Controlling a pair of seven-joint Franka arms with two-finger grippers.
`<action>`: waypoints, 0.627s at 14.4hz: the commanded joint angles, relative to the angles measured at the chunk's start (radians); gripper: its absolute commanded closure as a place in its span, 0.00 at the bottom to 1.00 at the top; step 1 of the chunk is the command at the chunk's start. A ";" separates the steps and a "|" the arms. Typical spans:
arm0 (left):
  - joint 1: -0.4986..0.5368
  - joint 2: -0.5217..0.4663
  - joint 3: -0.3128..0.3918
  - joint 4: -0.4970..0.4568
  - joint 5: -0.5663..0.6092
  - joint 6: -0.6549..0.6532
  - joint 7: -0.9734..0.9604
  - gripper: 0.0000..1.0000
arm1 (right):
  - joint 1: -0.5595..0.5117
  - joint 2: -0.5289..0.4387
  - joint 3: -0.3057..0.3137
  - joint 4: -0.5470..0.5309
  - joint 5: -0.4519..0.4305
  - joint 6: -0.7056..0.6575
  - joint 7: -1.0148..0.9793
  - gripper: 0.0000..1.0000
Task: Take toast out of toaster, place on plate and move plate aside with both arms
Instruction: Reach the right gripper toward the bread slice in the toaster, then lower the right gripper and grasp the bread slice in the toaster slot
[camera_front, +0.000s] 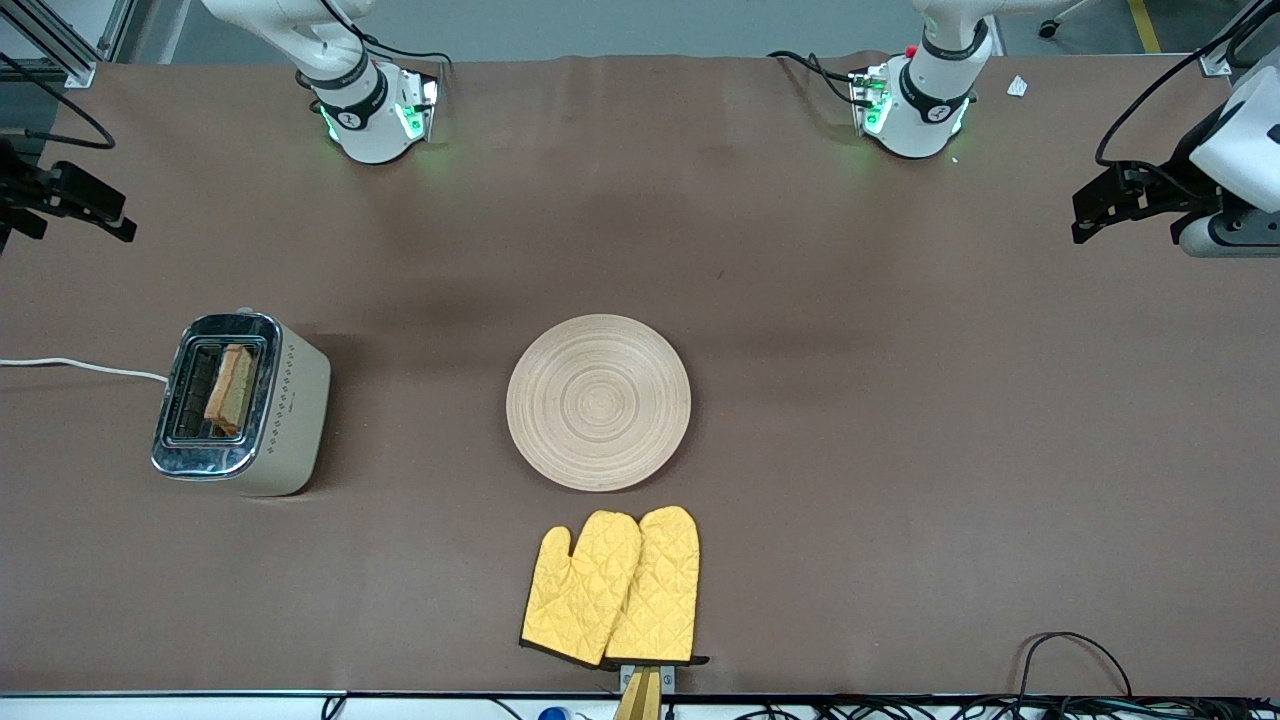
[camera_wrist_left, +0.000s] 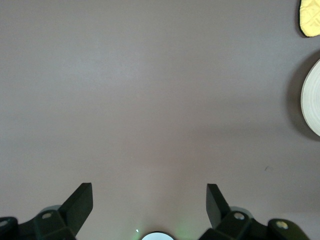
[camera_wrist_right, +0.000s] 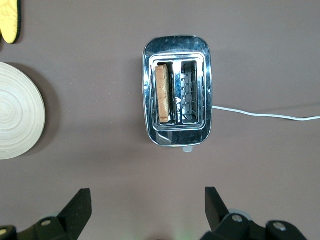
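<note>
Front view: the toaster (camera_front: 245, 405) stands toward the right arm's end of the table, well apart from the plate (camera_front: 598, 402) at mid-table; the toast (camera_front: 229, 388) sits upright in the toaster slot nearer the plate. No step is yet done. Both grippers hang released and empty, the right gripper (camera_wrist_right: 145, 207) over bare table beside the toaster, the left gripper (camera_wrist_left: 149, 202) over bare table well apart from the plate. The next move likely calls for the right gripper to straddle the toast's top edge. Oven mitts (camera_front: 615, 588) lie just beside the plate, nearer the camera; elsewhere open cloth surrounds it.
</note>
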 joint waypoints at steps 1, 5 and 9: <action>-0.004 0.030 0.000 0.037 0.004 0.005 0.017 0.00 | -0.009 0.081 0.008 -0.013 0.020 0.061 -0.004 0.00; -0.007 0.041 0.000 0.037 -0.002 0.013 0.009 0.00 | -0.005 0.257 0.008 -0.040 0.022 0.203 0.001 0.00; -0.007 0.041 -0.002 0.040 -0.002 0.016 0.010 0.00 | -0.012 0.394 0.008 -0.041 0.022 0.330 0.001 0.00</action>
